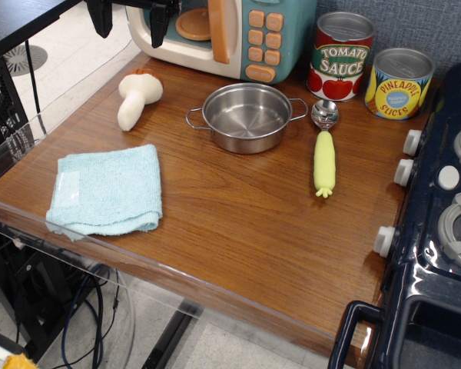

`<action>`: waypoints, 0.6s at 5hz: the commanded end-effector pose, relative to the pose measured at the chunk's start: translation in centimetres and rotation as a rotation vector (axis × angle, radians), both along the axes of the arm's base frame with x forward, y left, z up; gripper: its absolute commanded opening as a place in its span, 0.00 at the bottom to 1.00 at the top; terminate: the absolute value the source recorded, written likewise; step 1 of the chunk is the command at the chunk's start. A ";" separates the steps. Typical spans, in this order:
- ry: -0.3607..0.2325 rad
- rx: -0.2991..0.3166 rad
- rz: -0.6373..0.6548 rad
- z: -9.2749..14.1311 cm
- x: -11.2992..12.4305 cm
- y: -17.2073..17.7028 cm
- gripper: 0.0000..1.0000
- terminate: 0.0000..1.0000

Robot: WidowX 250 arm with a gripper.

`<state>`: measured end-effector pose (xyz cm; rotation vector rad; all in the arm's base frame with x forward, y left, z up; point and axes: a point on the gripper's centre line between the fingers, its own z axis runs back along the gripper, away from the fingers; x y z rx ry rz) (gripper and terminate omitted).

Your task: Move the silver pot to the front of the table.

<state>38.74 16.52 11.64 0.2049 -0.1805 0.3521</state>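
Note:
The silver pot (246,117) is a shallow shiny steel pot with two wire loop handles. It stands empty and upright on the brown wood-grain table (238,223), towards the back middle. My gripper (131,19) shows only as two black fingers at the top left of the view, in front of the toy microwave and well apart from the pot. The fingers stand apart with nothing between them.
A toy microwave (230,34) stands at the back. A tomato sauce can (339,55) and a pineapple can (398,83) stand back right. A yellow-handled spoon (323,150) lies right of the pot, a toy mushroom (137,96) left, a folded blue cloth (107,190) front left, a dark blue toy stove (438,223) right.

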 end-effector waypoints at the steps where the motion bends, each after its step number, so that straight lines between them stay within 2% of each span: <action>1: 0.000 0.000 0.000 0.0 0.0 0.0 1.00 0.00; 2: -0.009 -0.015 -0.041 -0.3 -0.3 -2.2 1.00 0.00; 3: -0.016 -0.082 -0.096 -0.6 0.1 -4.4 1.00 0.00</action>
